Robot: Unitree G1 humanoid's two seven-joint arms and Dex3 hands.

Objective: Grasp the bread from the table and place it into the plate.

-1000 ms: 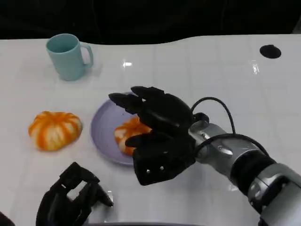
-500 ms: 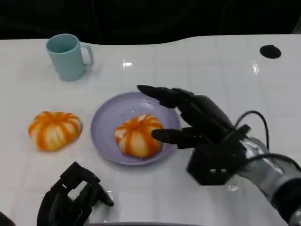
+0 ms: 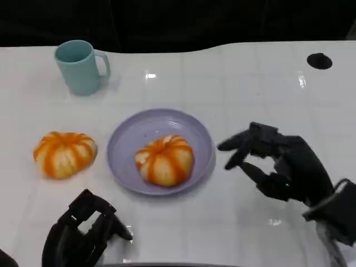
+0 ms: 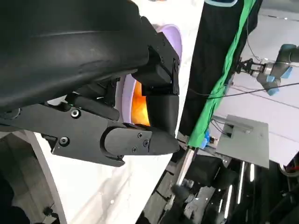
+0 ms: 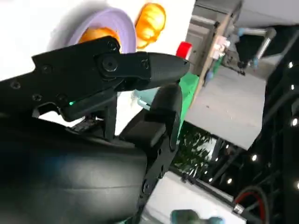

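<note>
Clearing right robot hand [image 3: 281,167], fingers partly closed and empty, just beside round lilac plate [image 3: 129,139]. Orange-striped bread roll [image 3: 164,159] sitting in plate. Retreat level, avoid rim. Left robot hand [image 3: 83,233] curled, idle.

The place looked like a robotics lab or test studio rather than a home. The white counter [image 3: 250,78] stood against a dark backdrop, and the left wrist view showed black curtain with a strip of green cloth [image 4: 223,70] hanging beside it, cables trailing across it. Behind that stood a second robot arm [image 4: 271,70] with blue joints, mounted above a grey metal stand [image 4: 243,140]. The right wrist view caught another such arm [image 5: 254,42] against a grey wall, small ceiling lights [image 5: 254,157], and a red object [image 5: 183,49] that could not be made out.
</note>
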